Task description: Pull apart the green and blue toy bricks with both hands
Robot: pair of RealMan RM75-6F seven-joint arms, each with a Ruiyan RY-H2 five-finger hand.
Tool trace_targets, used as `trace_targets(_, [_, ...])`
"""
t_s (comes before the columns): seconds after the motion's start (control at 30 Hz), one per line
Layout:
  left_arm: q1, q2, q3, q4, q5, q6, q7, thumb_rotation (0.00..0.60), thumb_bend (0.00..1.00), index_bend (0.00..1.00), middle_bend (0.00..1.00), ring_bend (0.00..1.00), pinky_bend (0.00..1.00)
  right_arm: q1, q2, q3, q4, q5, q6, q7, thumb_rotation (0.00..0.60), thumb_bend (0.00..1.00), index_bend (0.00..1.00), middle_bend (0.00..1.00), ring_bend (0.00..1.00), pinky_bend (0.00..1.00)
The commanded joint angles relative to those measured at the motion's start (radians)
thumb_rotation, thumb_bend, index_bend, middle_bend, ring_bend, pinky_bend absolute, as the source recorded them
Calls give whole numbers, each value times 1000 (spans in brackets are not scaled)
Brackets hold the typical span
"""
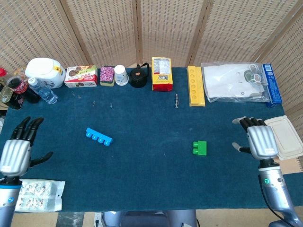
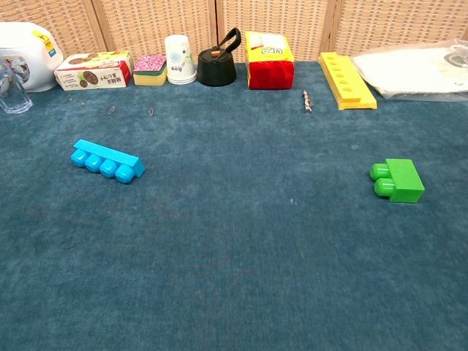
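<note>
We found the blue brick (image 1: 99,137) and green brick (image 1: 200,148) lying well apart on the counter (image 1: 151,179), both hands, left hand (image 1: 16,150) and right hand (image 1: 259,141), empty with fingers spread; we judged little risk beyond a stray arm nudging either brick.

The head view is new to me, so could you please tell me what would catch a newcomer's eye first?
Two bright toy bricks lie well apart on the dark blue cloth: the blue brick left of the middle and the green brick right of it. The left hand and the right hand hang open at the table's far edges, holding nothing. A row of clutter lines the back edge, with the yellow packet near its middle.
</note>
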Motion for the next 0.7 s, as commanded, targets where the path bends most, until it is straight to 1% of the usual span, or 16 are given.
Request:
trace_targets(0.03, [63,40,21,18,-8,58,-31,600,120,90,156,29,150,-35,6,-17,-11,5,35,-39,600,79,343,375,363,335])
trace_targets(0.2, [143,60,44,27,-36,106,-90,600,121,90,156,29,150,-87,7,-33,-33,-8,102,-79,600,79,346,376,361,334])
trace_targets(0.33, [184,70,52,43,-47,125,-99,600,122,91,157,30,150,-124,19,-42,-59,-14,139,-91,600,79,346,377,361,333])
trace_targets(0.43, [205,73,46,55,-63,130,-104,600,122,90,156,30,151,-146,31,-49,-77,-21,157,-97,600,79,347,377,360,333])
trace_targets(0.53, [213,71,39,63,-82,114,-107,600,122,90,156,30,150,-168,41,-64,-89,-31,166,-97,600,79,347,378,359,333])
trace_targets(0.7, [213,71,17,58,-84,105,-95,600,123,114,156,30,151,-177,36,-57,-87,-47,168,-90,600,81,347,379,355,333])
